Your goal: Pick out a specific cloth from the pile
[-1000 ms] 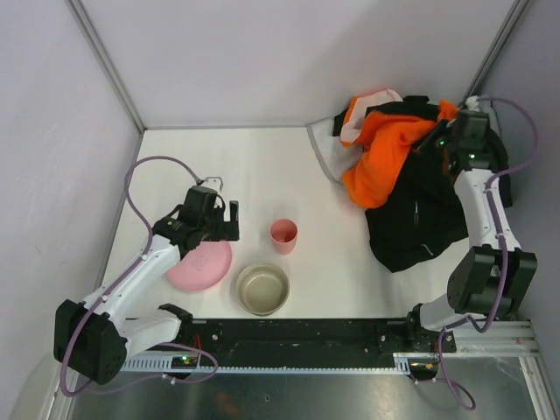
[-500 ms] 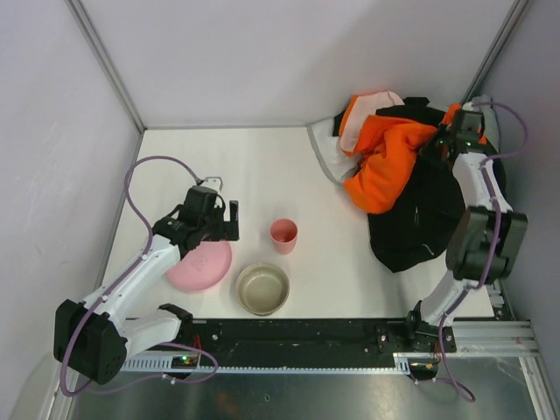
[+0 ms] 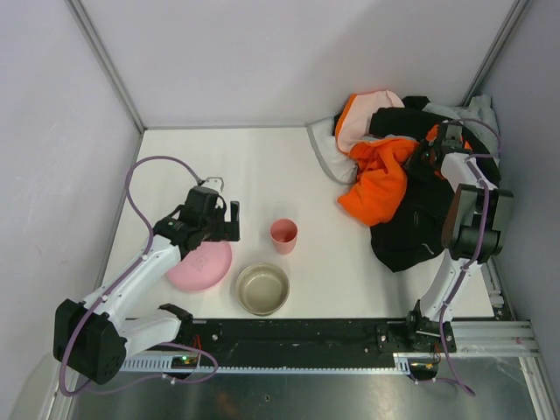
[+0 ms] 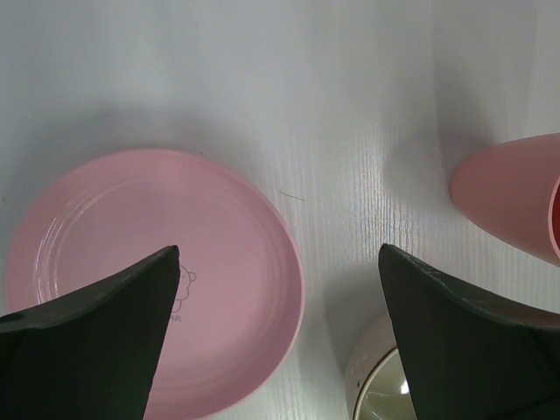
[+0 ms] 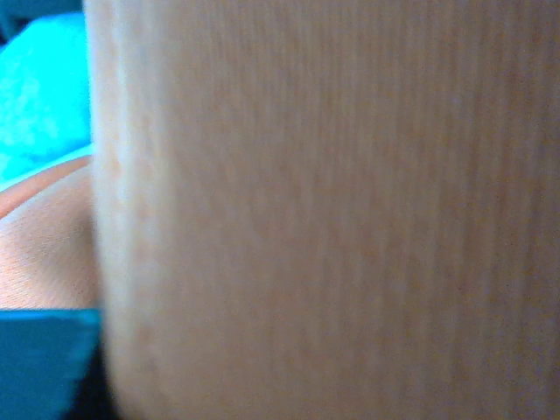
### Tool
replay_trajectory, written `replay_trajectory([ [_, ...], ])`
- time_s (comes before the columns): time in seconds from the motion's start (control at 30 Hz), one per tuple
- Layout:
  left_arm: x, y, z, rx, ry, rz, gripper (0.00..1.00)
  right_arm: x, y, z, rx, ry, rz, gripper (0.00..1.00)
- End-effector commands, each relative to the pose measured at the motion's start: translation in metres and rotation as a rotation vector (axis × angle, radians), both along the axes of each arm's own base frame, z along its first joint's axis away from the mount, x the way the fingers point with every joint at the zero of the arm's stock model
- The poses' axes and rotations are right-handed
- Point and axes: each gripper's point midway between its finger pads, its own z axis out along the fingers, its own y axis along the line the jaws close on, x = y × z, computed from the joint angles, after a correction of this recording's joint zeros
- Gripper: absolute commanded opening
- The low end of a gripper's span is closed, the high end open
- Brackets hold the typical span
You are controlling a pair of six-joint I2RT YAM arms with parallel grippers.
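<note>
The pile lies at the back right: a bright orange garment on top, black fabric spreading to the front, and grey and pale pieces behind. The black fabric has a thin pale mark near its front edge. I cannot tell the striped black cloth from the larger black garment. My right gripper is pushed into the top of the pile beside the orange garment, its fingers hidden. The right wrist view is filled with blurred pale orange fabric. My left gripper is open and empty above the pink plate.
A pink cup and a beige bowl stand at front centre. The left wrist view shows the plate, the cup and the bowl's rim. Walls close in on the left, back and right.
My right gripper has moved down into the pile. The orange garment has shifted left and bunched, and grey cloth now shows at the back right. The left arm has not moved.
</note>
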Motion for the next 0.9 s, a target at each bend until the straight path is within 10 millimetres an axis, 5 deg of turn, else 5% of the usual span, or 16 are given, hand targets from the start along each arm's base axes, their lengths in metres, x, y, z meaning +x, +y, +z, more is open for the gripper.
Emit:
replay_trajectory([
  [0.0, 0.009, -0.004, 0.018, -0.002, -0.053, -0.012, 1.00, -0.018, 0.008, 0.004, -0.144, 0.032, 0.029, 0.50],
  [0.13, 0.008, -0.004, 0.019, -0.003, -0.057, -0.012, 1.00, -0.032, 0.020, 0.049, -0.244, -0.033, 0.037, 0.74],
  [0.43, 0.008, -0.006, 0.020, -0.004, -0.059, -0.019, 1.00, -0.088, 0.024, 0.103, -0.243, -0.123, 0.003, 0.88],
  [0.87, 0.006, -0.009, 0.020, -0.005, -0.060, -0.030, 1.00, -0.182, -0.017, 0.098, -0.056, -0.201, -0.194, 0.99],
])
